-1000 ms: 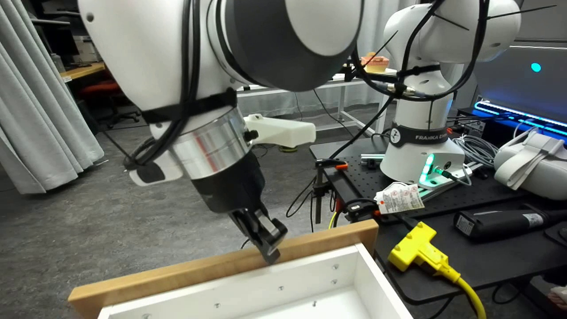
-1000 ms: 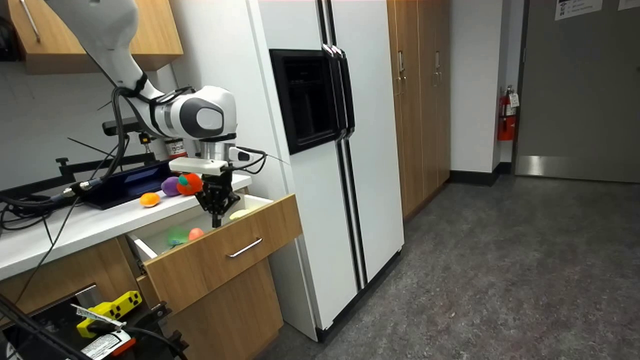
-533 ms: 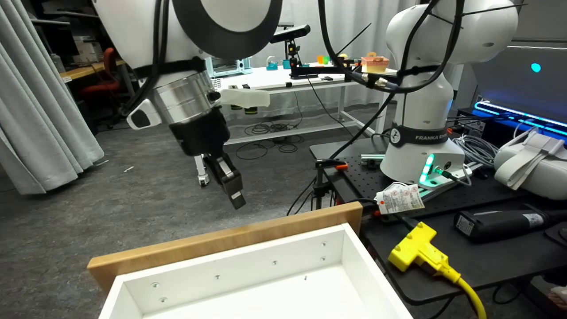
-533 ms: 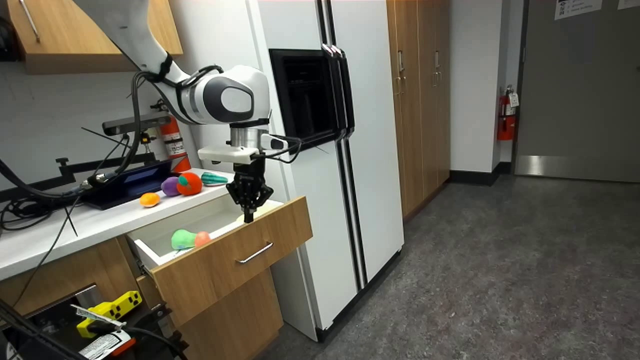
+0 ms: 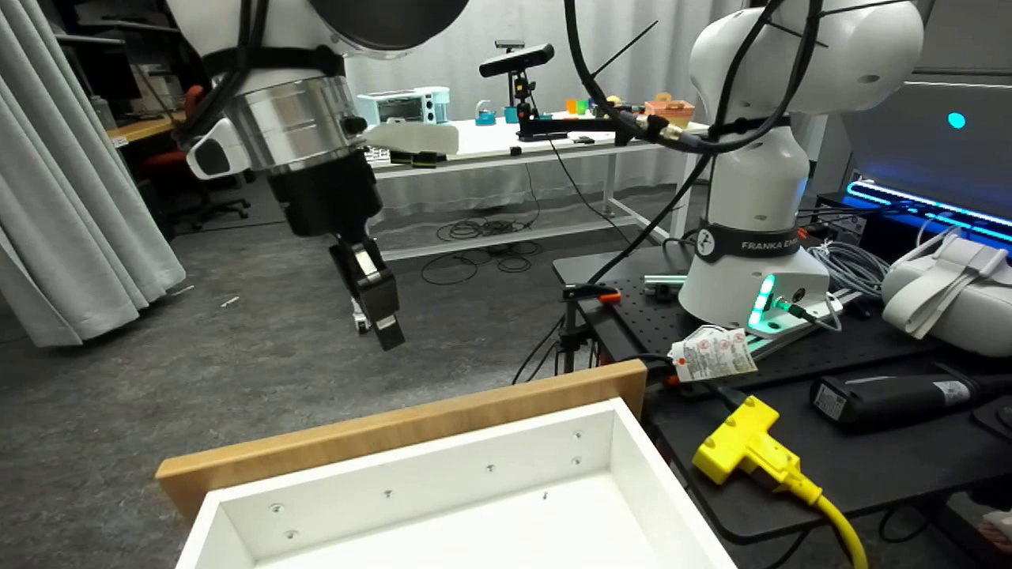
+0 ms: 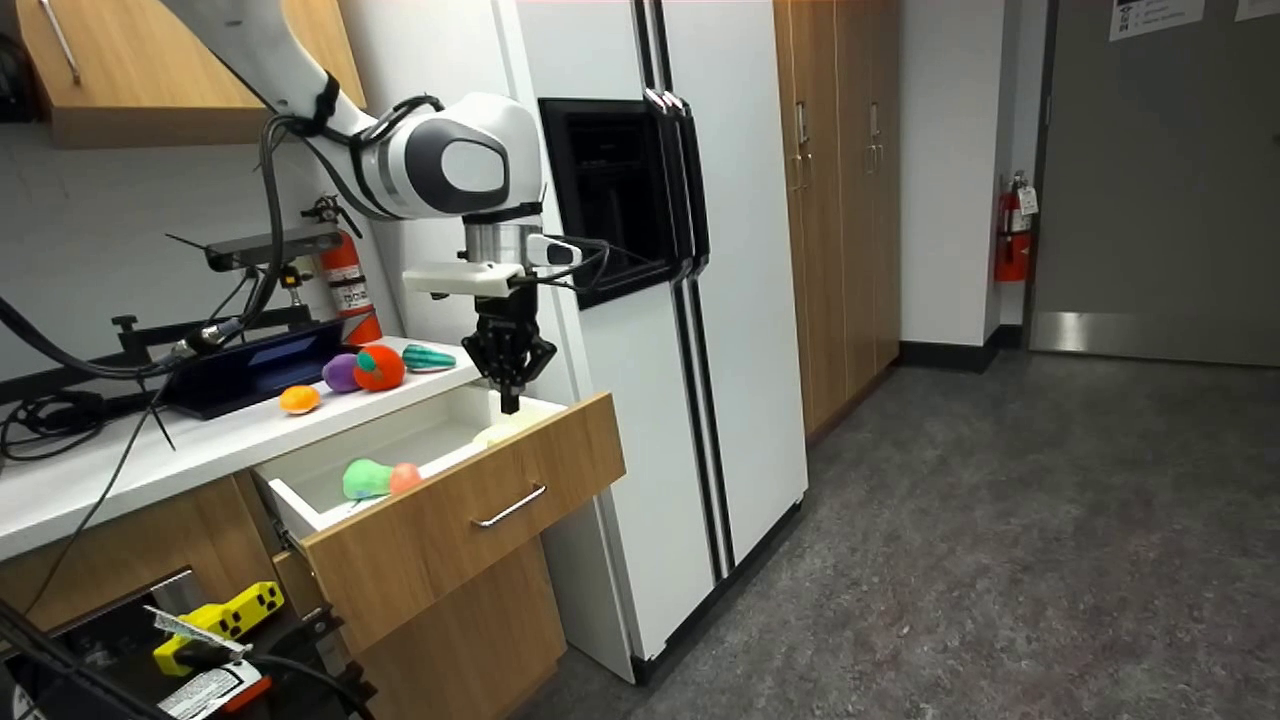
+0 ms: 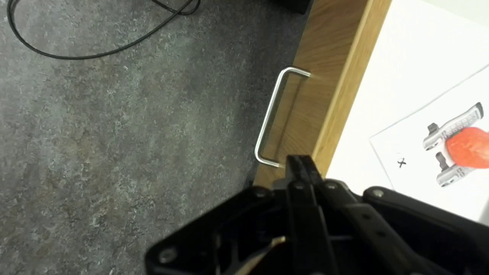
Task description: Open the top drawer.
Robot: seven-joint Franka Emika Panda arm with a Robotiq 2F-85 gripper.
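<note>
So we're looking at the top drawer (image 6: 450,545), and it's sitting pulled out from under the white counter (image 6: 220,445), right beside the white fridge (image 6: 640,400). We're getting its wood front board (image 5: 403,431) and white inner walls (image 5: 443,482) in both exterior views.

The gripper (image 6: 510,404) is hovering above that board, and we're seeing a gap between its tips and the wood, so they're not touching. Over in the wrist view its fingers (image 7: 296,168) are pressing together side by side, no space left between them, and they're holding nothing. We're also noticing the silver handle (image 7: 269,114) sticking out from the board, one end showing near the fingertips, though we're struggling to judge how far below them it's sitting.

Inside the drawer, a green lump (image 6: 366,479) and a peach one (image 6: 404,477) are lying together, and a pale yellow thing (image 6: 497,433) is half hiding behind the board. In the wrist view a red-orange lump (image 7: 469,148) is resting by two grey shapes (image 7: 454,126); we're not sure if it's the peach one.

Up on the counter, a little orange ball (image 6: 299,400) is sitting near a purple toy (image 6: 340,373), with a red one (image 6: 379,368) and a teal striped piece (image 6: 428,358) lying just beside.
</note>
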